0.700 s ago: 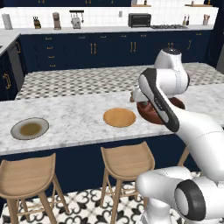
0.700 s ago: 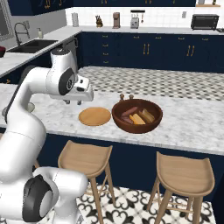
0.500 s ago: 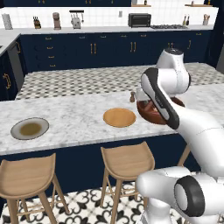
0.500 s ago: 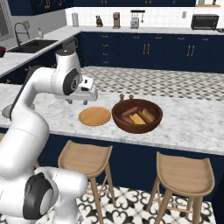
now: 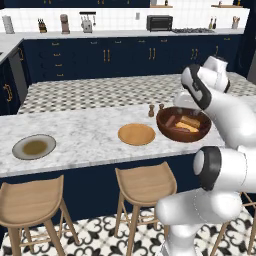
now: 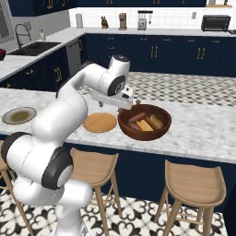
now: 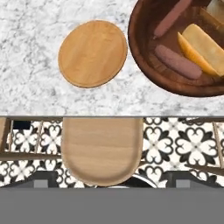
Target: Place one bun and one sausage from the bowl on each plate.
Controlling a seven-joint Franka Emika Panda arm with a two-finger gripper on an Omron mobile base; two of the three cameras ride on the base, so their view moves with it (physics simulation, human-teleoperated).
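The bowl (image 5: pixel 183 124) is sitting on the marble surface (image 5: pixel 85 135), just beside the orange plate (image 5: pixel 136 134), which is lying empty on its left in the left base view. Inside the bowl, two sausages (image 7: pixel 178 61) and buns (image 7: pixel 202 48) are lying side by side; one sausage (image 7: pixel 171 18) is resting against the far wall in the hand view. The grey plate (image 5: pixel 34 146) is lying well apart from them, near the other end of the surface, with nothing on it. Two small shakers (image 5: pixel 151 110) are standing just behind the bowl's rim.

The pincer (image 6: pixel 120 103) is hanging above the surface near the bowl's edge, between plate and bowl in the right base view, touching neither. Its jaws are standing spread wide with nothing between them. The hand camera is looking down over the surface edge at a wooden stool (image 7: pixel 102 149) and the patterned floor (image 7: pixel 183 146) below.
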